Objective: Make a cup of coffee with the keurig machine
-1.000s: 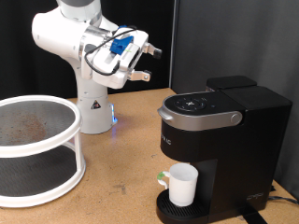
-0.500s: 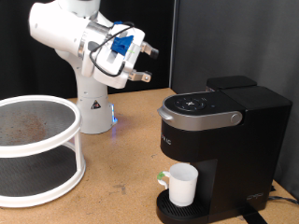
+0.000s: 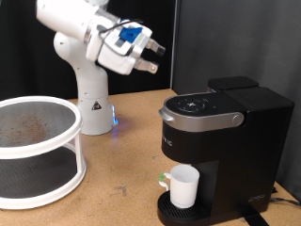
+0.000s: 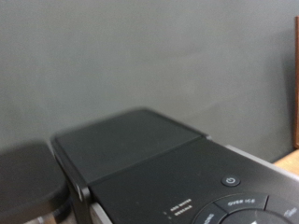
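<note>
Exterior view: hand (image 3: 153, 56) empty, fingers parted, at 11 o'clock above machine (image 3: 218, 141); cup (image 3: 183, 185) sits underneath; approach buttons squarely.

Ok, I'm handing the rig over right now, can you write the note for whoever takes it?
Gripper: in the air, up and to the exterior view's left of the keurig machine, holding nothing that shows, touching nothing.
Cup: upright on the drip tray under the machine's spout.
Machine: lid down. The wrist view looks onto its top button panel.
Done: cup placed.
Left: no brew showing; whether a pod is loaded can't be seen.
Also on the table: a white two-tier rack, at the exterior view's left.
</note>
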